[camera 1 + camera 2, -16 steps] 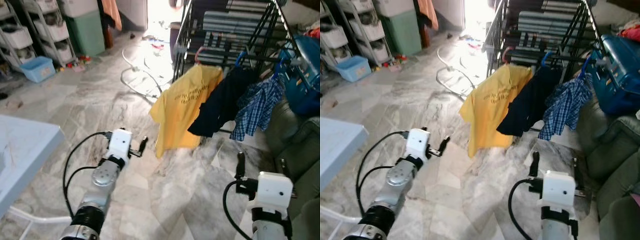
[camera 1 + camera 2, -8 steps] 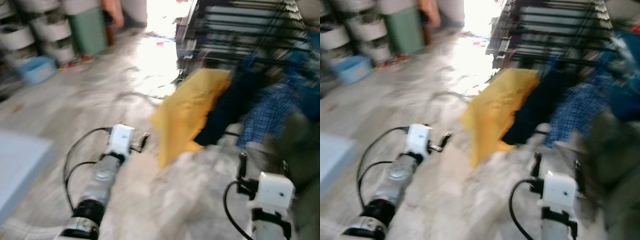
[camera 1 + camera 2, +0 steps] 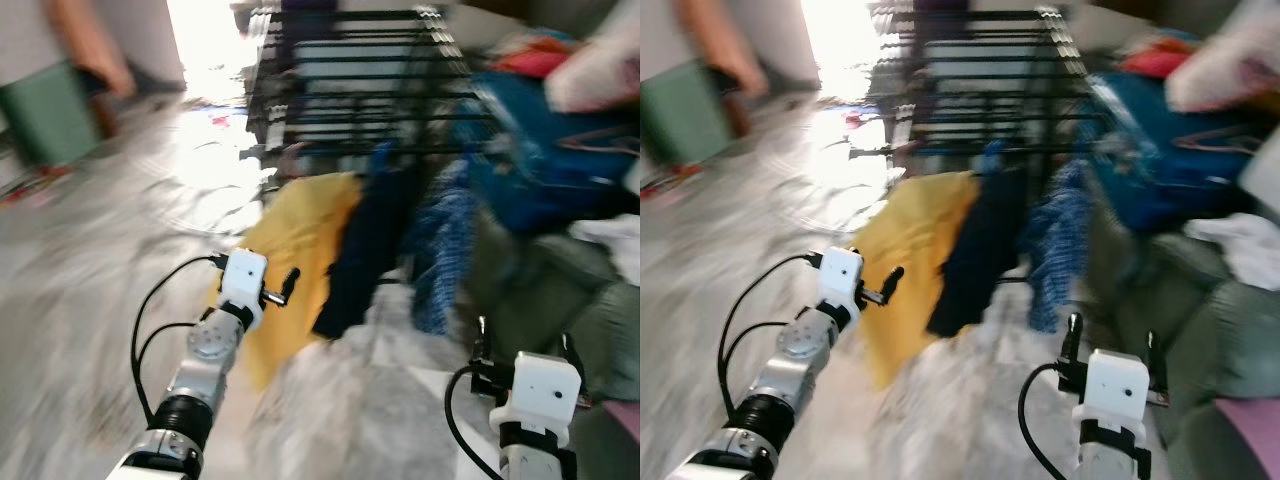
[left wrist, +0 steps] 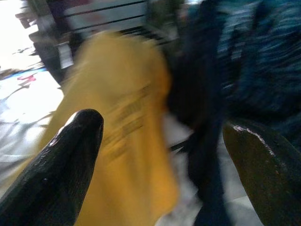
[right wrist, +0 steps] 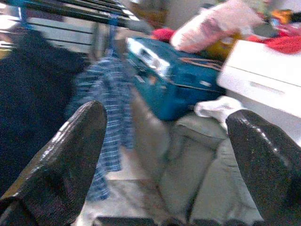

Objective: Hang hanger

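Both pincers are spread and empty — left pincer (image 4: pixel 160 155), right pincer (image 5: pixel 164 160). Hangers on the rack (image 3: pixel 350 60) look light, stiff — best gripped at the hook.

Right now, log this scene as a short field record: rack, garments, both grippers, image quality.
rack: black drying rack, ahead on the marble floor
garments: yellow t-shirt, dark garment, blue checked shirt, side by side on the rack
left gripper: open, empty, pointed at the yellow t-shirt
right gripper: open, empty, facing the blue suitcase
image quality: blurred
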Robot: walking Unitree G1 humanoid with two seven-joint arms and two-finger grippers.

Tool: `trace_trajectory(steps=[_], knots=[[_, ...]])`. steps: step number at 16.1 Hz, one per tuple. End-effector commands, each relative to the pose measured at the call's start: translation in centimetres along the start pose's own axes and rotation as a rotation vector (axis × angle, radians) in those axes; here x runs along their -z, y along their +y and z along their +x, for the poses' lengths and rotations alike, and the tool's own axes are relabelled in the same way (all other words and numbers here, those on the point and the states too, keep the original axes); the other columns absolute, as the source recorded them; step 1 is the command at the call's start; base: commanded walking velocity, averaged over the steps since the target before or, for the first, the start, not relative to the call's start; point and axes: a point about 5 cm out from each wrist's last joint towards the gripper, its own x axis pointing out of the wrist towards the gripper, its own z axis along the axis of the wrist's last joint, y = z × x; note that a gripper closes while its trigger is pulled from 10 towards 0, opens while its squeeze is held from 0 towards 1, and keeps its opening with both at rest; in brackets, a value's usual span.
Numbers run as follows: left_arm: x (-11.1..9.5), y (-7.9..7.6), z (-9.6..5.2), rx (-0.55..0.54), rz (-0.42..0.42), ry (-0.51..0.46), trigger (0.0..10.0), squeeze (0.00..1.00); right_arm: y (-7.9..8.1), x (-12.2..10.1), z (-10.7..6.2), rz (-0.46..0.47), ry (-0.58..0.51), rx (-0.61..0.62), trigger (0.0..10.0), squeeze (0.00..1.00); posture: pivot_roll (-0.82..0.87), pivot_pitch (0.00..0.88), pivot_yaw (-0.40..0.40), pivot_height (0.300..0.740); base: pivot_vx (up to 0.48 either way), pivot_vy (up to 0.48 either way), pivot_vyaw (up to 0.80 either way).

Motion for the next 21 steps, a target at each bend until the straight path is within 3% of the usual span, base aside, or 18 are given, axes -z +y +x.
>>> trace_trajectory(steps=[1, 4, 6, 13, 16, 21], knots=[[-0.30, -0.76, 0.42, 0.025, -0.005, -0.002, 10.0, 0.00, -0.20, 0.09, 0.08, 0.011, 0.008, 0.029, 10.0, 0.00, -0.05, 0.000, 0.023, 0.740, 0.352, 0.322, -0.56], [-0.22, -0.84, 0.52, 0.029, -0.012, 0.004, 10.0, 0.00, -0.10, 0.22, 0.07, 0.010, 0.010, 0.031, 10.0, 0.00, -0.05, 0.000, 0.025, 0.740, 0.346, 0.333, -0.48], [0.09, -0.80, 0.65, 0.013, -0.024, 0.039, 10.0, 0.00, -0.09, 0.32, 0.01, 0.009, 0.014, 0.029, 10.0, 0.00, -0.06, 0.000, 0.028, 0.740, 0.000, 0.465, 0.00], [0.06, -1.02, 0.68, 0.027, 0.016, 0.030, 10.0, 0.00, 0.09, 0.67, -0.06, 0.007, 0.024, 0.009, 10.0, 0.00, -0.05, 0.000, 0.026, 0.740, 0.000, 0.458, 0.00], [0.12, -1.14, 0.64, 0.029, 0.034, 0.027, 10.0, 0.00, 0.62, 0.46, 0.02, -0.001, 0.008, -0.026, 10.0, 0.00, -0.05, 0.000, 0.025, 0.740, 0.000, 0.000, 0.64], [0.03, -1.65, 0.62, 0.055, 0.047, 0.012, 10.0, 0.00, -0.11, 0.74, 0.11, -0.001, 0.024, 0.004, 10.0, 0.00, -0.06, 0.000, 0.023, 0.740, 0.000, 0.000, 0.25]])
